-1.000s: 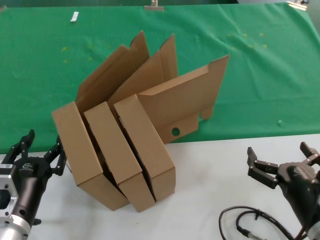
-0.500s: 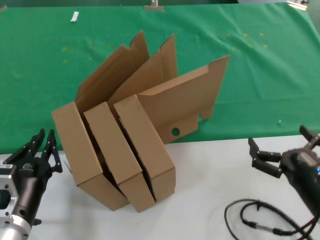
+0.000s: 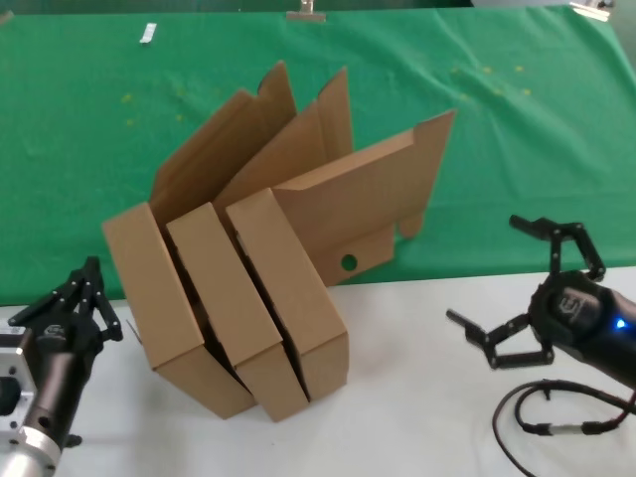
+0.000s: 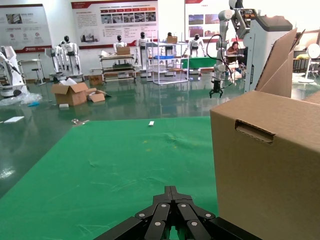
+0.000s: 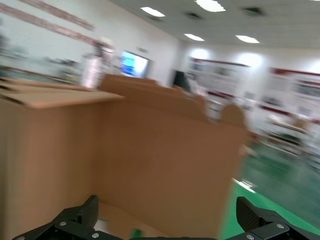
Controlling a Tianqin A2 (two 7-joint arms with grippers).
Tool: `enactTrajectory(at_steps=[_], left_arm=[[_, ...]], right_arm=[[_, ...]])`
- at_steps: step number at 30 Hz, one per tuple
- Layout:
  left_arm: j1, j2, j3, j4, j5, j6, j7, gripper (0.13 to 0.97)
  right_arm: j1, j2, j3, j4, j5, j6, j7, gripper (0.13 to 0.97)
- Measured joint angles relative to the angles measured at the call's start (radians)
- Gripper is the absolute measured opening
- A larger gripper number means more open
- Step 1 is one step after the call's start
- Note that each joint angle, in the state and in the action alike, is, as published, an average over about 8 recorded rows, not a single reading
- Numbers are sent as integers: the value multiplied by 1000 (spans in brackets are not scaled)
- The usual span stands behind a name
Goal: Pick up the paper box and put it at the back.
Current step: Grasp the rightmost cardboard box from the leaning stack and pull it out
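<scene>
Progress: none yet. The paper box (rightmost of three alike) stands ungrasped on the white tabletop, flap over the back. Right gripper, jaws spread, faces it; left gripper waits beside, jaws pressed together.

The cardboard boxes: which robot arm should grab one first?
Probably the right. The right gripper is open and turned toward the nearest box, with bare table between. The left gripper sits shut beside the leftmost box.
</scene>
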Motion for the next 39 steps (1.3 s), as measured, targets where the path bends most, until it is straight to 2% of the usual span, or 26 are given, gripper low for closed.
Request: enactTrajectory(at_steps=[6, 11, 15, 26, 36, 39], left_arm=[[0, 0, 0, 0, 0, 0, 0, 147], [0, 0, 0, 0, 0, 0, 0, 145], [0, 0, 0, 0, 0, 0, 0, 145], [0, 0, 0, 0, 0, 0, 0, 145], [0, 0, 0, 0, 0, 0, 0, 145], [0, 0, 0, 0, 0, 0, 0, 144]], right_arm=[[191, 57, -258, -218, 78, -262, -73, 966], [337, 32, -429, -410, 85, -452, -100, 962], [422, -4, -549, -519, 100, -540, -111, 961], [547, -104, -851, -651, 208, -603, -134, 900], [582, -179, -934, -726, 229, -608, -166, 774], [587, -196, -942, -743, 225, -608, -172, 700]])
